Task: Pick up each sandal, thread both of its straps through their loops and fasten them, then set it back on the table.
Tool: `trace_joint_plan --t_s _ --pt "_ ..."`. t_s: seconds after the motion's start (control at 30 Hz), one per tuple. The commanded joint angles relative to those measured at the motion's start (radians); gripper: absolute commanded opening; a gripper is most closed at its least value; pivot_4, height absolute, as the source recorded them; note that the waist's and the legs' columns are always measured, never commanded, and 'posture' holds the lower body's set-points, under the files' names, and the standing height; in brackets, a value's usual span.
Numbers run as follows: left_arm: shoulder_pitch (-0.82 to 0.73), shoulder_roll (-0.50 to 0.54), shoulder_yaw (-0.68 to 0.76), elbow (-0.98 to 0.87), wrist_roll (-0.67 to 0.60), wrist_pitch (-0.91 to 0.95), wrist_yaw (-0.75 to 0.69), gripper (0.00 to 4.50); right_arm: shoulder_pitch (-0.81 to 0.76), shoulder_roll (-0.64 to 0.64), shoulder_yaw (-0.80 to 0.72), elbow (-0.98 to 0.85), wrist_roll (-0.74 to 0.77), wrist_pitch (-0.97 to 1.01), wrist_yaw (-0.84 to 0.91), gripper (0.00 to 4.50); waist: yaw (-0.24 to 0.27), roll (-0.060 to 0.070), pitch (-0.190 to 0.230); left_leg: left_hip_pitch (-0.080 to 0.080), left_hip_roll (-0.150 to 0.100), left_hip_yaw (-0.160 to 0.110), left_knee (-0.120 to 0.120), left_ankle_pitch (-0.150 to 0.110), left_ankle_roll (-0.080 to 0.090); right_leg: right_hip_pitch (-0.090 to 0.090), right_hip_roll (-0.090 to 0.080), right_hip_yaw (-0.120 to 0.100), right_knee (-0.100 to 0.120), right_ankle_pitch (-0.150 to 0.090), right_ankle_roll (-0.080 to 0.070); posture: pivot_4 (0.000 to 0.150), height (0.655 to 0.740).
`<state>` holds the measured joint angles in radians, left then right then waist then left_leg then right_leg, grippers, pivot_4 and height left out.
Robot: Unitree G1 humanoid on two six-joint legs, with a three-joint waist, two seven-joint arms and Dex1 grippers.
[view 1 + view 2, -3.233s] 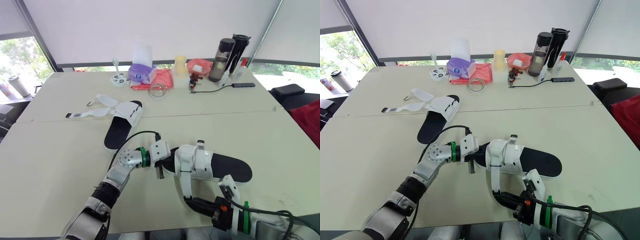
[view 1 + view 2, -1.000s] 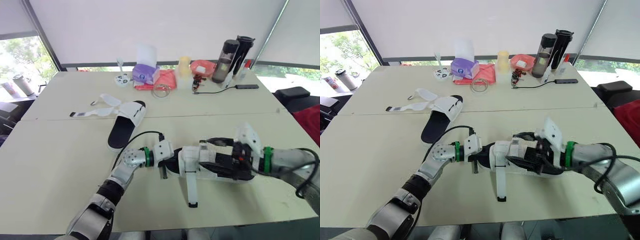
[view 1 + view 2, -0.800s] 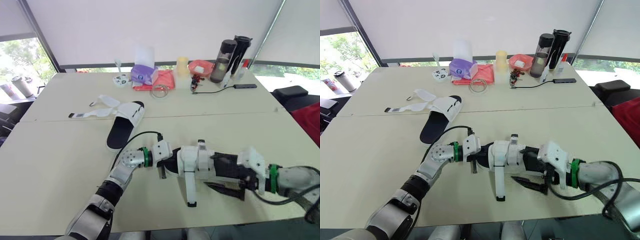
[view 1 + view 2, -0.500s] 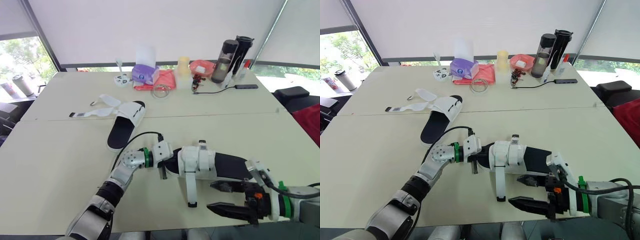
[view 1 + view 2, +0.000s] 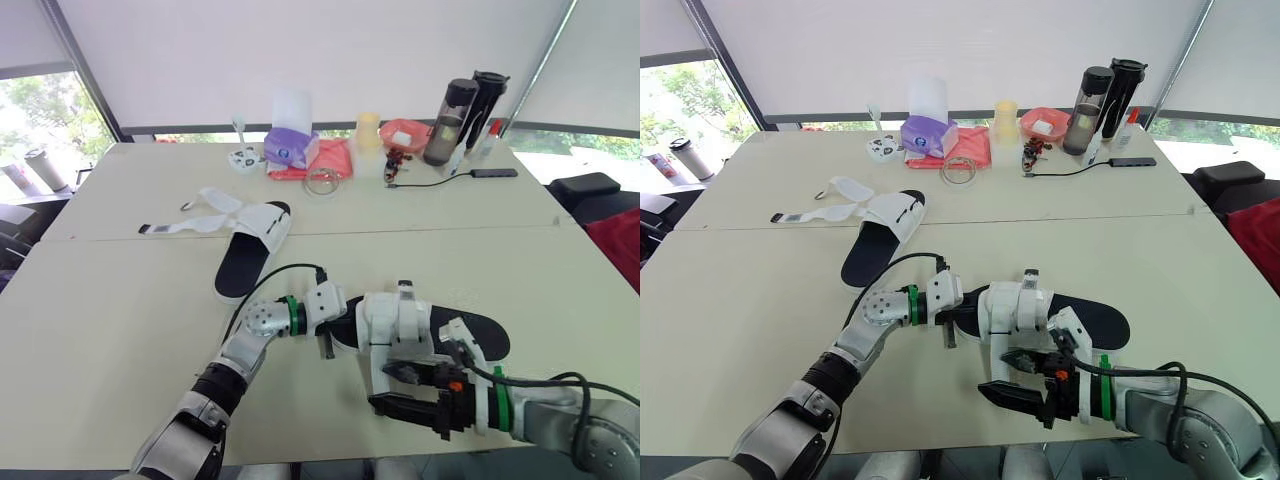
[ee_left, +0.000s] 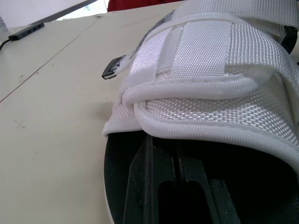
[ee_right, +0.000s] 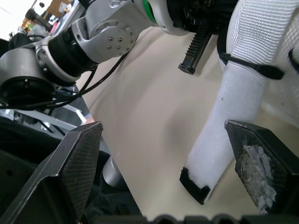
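The pale table (image 5: 110, 300), the broadest surface, carried everything we recorded. On it, the near sandal (image 5: 472, 336), with a black sole and a white upper, lay at the near centre, toe to the left and heel to the right. The far sandal (image 5: 243, 265), of the same make, lay farther off and to the left, well apart from the first. Its two white straps (image 5: 195, 215) lay open and flat on the table, spread to the left.

We found the right gripper (image 5: 397, 389) at the near side of the near sandal, its fingers (image 7: 83, 164) spread wide. The left gripper (image 5: 338, 334) sat against the toe of the near sandal, reaching under the white upper. We could not tell whether it gripped anything.

Along the far edge we noted two dark bottles (image 5: 447, 120), a purple tissue pack (image 5: 290, 148), a pink cloth (image 5: 335, 158), a red bowl (image 5: 405, 133) and a yellow cup (image 5: 368, 130).

The loose strap (image 7: 226, 135) ran from the near sandal's upper toward the near edge. Its black tip (image 7: 195, 185) rested on the table between the right gripper's two fingers and, in the right wrist view, touched neither. A small black loop (image 6: 111, 71) sat on the far side of the near sandal's upper.
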<state>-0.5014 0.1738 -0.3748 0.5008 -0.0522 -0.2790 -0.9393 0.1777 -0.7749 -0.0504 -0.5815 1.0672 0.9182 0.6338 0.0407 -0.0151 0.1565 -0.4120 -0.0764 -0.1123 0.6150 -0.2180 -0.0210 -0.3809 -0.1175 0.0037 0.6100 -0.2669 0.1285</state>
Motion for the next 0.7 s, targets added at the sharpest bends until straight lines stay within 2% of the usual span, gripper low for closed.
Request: trace_joint_plan --t_s 0.03,0.07,0.17,0.33,0.43,0.53,0.7 --pt "0.036 0.022 -0.017 0.051 0.051 0.05 0.008 0.0 0.001 0.019 -0.033 -0.007 0.044 0.015 -0.011 3.95 0.0 0.0 0.0 0.0 0.0 0.0 0.0 0.0 0.0 0.0 0.0 0.0 0.0 0.0 0.0 0.15 0.74" --pt "0.039 0.024 -0.017 0.048 0.051 0.051 0.008 0.0 0.002 0.027 -0.057 0.0 0.068 0.018 -0.022 3.67 0.0 0.0 0.0 0.0 0.0 0.0 0.0 0.0 0.0 0.0 0.0 0.0 0.0 0.0 0.0 0.15 0.74" --pt "0.042 0.024 -0.016 0.043 0.049 0.056 0.01 0.0 0.003 0.028 -0.131 0.018 0.133 0.022 -0.023 2.16 -0.001 0.0 0.0 0.0 0.0 0.0 0.0 0.0 0.0 0.0 0.0 0.0 0.0 0.0 0.0 0.15 0.74" --pt "0.046 0.026 -0.018 0.039 0.049 0.057 0.008 0.0 0.08 -0.024 -0.257 -0.007 0.265 0.054 0.032 2.16 0.0 0.0 0.0 0.0 0.0 -0.001 -0.001 0.0 0.001 0.0 0.0 -0.001 0.0 0.0 0.001 0.15 0.74" --pt "0.045 0.023 -0.02 0.042 0.05 0.056 0.006 0.0 0.113 -0.036 -0.246 -0.016 0.217 0.047 0.042 3.05 0.0 0.0 0.0 0.0 0.0 -0.001 -0.001 0.001 0.001 0.0 0.0 -0.001 0.0 -0.001 0.001 0.15 0.74" --pt "0.042 0.018 -0.022 0.046 0.05 0.056 0.006 0.0 0.12 -0.037 -0.194 -0.015 0.131 0.037 0.018 4.46 -0.001 0.0 0.0 0.0 0.0 0.0 0.0 0.0 0.0 0.001 0.0 -0.001 0.0 -0.002 0.003 0.15 0.74" --pt "0.039 0.019 -0.022 0.049 0.052 0.053 0.003 0.0 0.108 -0.014 -0.127 -0.001 0.068 0.036 0.01 4.46 0.0 0.0 0.0 0.0 0.0 0.0 -0.001 0.0 0.0 0.0 -0.001 -0.001 0.0 -0.002 0.003 0.15 0.74"
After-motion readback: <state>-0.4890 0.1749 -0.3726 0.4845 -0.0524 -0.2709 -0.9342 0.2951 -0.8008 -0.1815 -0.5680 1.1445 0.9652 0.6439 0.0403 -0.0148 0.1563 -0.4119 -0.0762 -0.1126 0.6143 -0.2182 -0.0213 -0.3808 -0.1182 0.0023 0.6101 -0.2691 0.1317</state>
